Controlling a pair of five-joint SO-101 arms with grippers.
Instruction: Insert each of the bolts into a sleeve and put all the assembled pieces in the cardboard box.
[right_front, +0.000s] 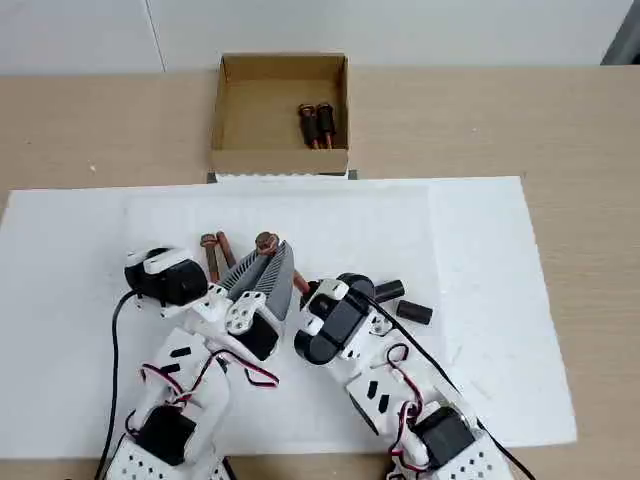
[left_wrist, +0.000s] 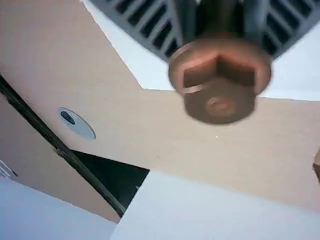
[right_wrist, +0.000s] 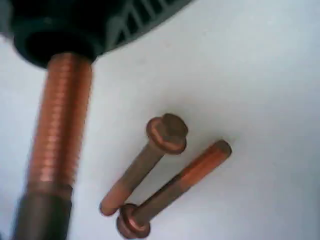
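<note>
**Left pincer** (right_front: 267, 252): closed on a copper-coloured hex-flange steel bolt (left_wrist: 219, 80), gripped just under the head.

**Right pincer** (right_wrist: 75, 22): appears closed round a short black cylindrical sleeve (right_wrist: 47, 42), though its far finger is hidden.

**Governing relation, high view:** the sleeve lies at 5 o'clock from the left pincer, just beside it. The bolt's long axis runs from 11 to 5 o'clock, with the head at the 11 end. In the right wrist view the threaded shank meets the sleeve's mouth in line with the bore. How deep it has entered cannot be told.

**Judgement:** insertion is in hand, and the next push should go along that axis.

**Remaining stock:** two loose copper bolts (right_front: 210, 258) lie at the left pincer's 9 o'clock on the white sheet (right_front: 80, 260). Two loose black sleeves (right_front: 413, 312) lie at the right arm's 3 o'clock.

**Destination:** the brown cardboard box (right_front: 280, 160), at 12 o'clock on the tabletop (right_front: 100, 120), holds two assembled pieces (right_front: 316, 125).
</note>
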